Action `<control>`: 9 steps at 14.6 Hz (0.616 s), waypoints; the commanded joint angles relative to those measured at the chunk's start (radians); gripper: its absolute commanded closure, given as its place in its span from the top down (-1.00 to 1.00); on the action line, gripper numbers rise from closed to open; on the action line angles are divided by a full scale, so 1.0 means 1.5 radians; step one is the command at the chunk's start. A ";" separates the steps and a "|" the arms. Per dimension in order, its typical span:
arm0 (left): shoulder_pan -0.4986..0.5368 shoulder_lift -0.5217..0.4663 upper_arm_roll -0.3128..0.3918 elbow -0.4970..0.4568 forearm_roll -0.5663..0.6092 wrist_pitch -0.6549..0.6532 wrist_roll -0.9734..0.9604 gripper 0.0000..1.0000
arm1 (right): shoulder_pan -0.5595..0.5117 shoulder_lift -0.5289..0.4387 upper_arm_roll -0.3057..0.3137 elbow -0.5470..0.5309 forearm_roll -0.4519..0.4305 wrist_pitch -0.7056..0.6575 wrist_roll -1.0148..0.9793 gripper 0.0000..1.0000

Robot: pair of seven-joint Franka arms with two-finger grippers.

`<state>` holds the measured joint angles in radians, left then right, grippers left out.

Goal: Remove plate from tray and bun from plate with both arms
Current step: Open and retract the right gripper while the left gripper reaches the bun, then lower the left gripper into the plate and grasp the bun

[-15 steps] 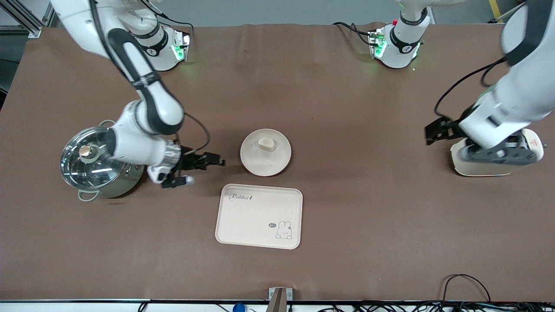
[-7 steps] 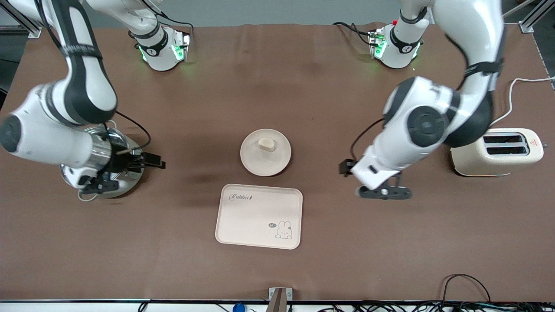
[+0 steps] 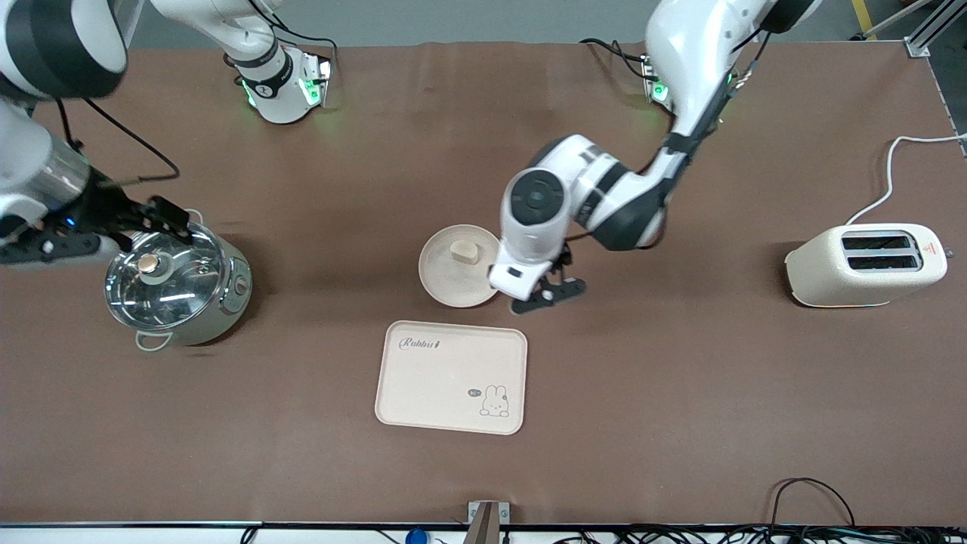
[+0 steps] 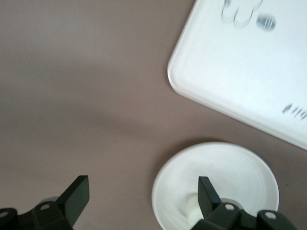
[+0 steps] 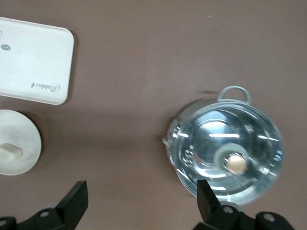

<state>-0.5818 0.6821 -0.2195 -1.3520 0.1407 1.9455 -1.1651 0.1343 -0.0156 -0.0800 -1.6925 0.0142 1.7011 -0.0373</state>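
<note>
The round cream plate (image 3: 461, 278) lies at mid-table with the small pale bun (image 3: 464, 251) on it. My left gripper (image 3: 548, 293) is open and empty, over the table at the plate's rim on the side toward the left arm's end. Its wrist view shows the plate (image 4: 225, 177) and bun (image 4: 192, 207) by one finger (image 4: 207, 192). My right gripper (image 3: 102, 230) is open and empty, over the table beside the steel pot at the right arm's end. Its wrist view shows the plate (image 5: 17, 134) and bun (image 5: 10, 152) off to one side.
A rectangular cream tray (image 3: 451, 376) with a rabbit drawing lies nearer the front camera than the plate. A lidded steel pot (image 3: 174, 283) stands toward the right arm's end. A cream toaster (image 3: 865, 264) with its cord stands toward the left arm's end.
My left arm swung from over the toaster across to the plate's rim. My right arm drew back from near the plate to the pot. Plate, bun and tray stayed put.
</note>
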 commanded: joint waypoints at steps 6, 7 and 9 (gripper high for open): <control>-0.107 0.086 0.006 0.004 0.056 0.118 -0.364 1.00 | -0.009 -0.066 -0.043 0.115 -0.071 -0.154 0.002 1.00; -0.118 0.095 0.006 0.003 0.070 0.136 -0.408 1.00 | -0.025 -0.066 -0.039 0.115 -0.070 -0.154 0.003 1.00; -0.127 0.109 0.006 0.003 0.095 0.147 -0.481 1.00 | -0.064 -0.065 0.000 0.115 -0.069 -0.154 0.002 1.00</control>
<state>-0.7587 0.8289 -0.2166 -1.3546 0.2397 2.1466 -1.7874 0.1025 -0.1127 -0.1427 -1.5145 -0.0698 1.4712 -0.0343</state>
